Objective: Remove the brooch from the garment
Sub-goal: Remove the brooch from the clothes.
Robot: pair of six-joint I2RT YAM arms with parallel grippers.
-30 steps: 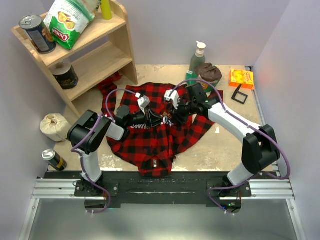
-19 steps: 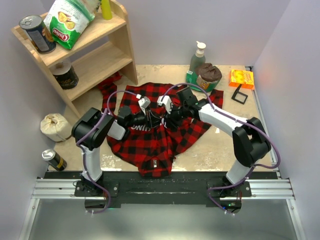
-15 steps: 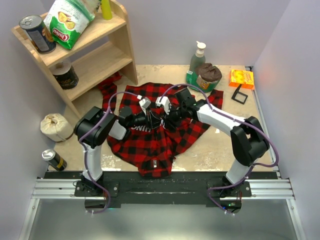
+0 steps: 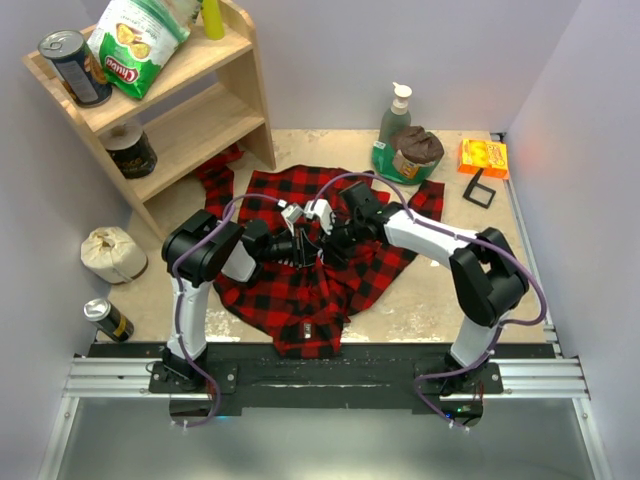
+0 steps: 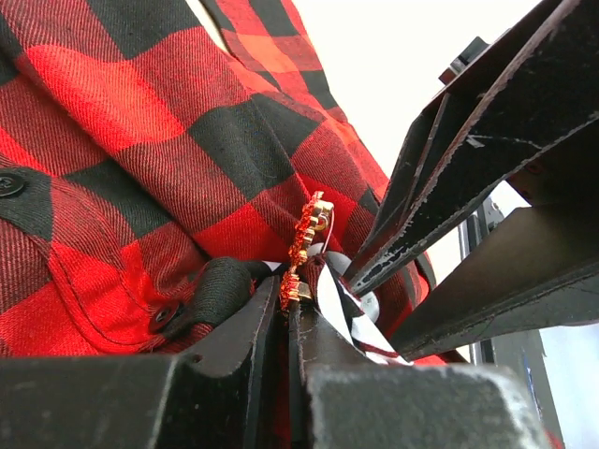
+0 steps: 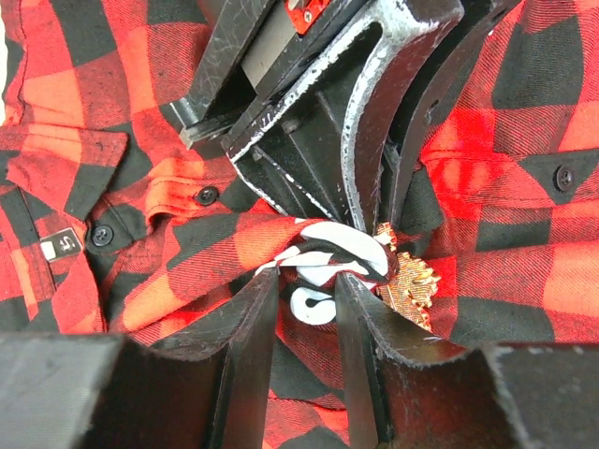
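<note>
In the overhead view the fingers of both arms reach out beyond their own wrist housings and meet above the middle of the shirt [image 4: 290,308]. The brooch is too small to be made out there, and parts of the shirt are covered by the arms. In the left wrist view the brooch [image 5: 305,245] is seen edge-on only, as a thin gold-tan strip with a toothed outline. More of its face is shown in the right wrist view, though it is partly covered by the fingers around it.

The brooch is found on a raised fold near the middle of the shirt. The left gripper [image 5: 288,316] is closed almost completely, and the lower end of the brooch appears caught in the narrow slit between its tips. The right gripper [image 6: 309,290] is held partly apart and is clamped on a bunched fold of the shirt's black patch [image 6: 329,251], which carries white letters. The brooch lies just outside one of the right gripper's fingers [image 6: 379,374], touching it.

The shirt is made of soft flannel in red and black checks, with small black buttons [image 5: 9,184] and a small white label [image 6: 58,245]. The fingers are flat black blades, scratched pale along their edges. Beyond the shirt's far edge a brown cloth lump [image 4: 417,148] and a pump bottle [image 4: 395,108] are seen.
</note>
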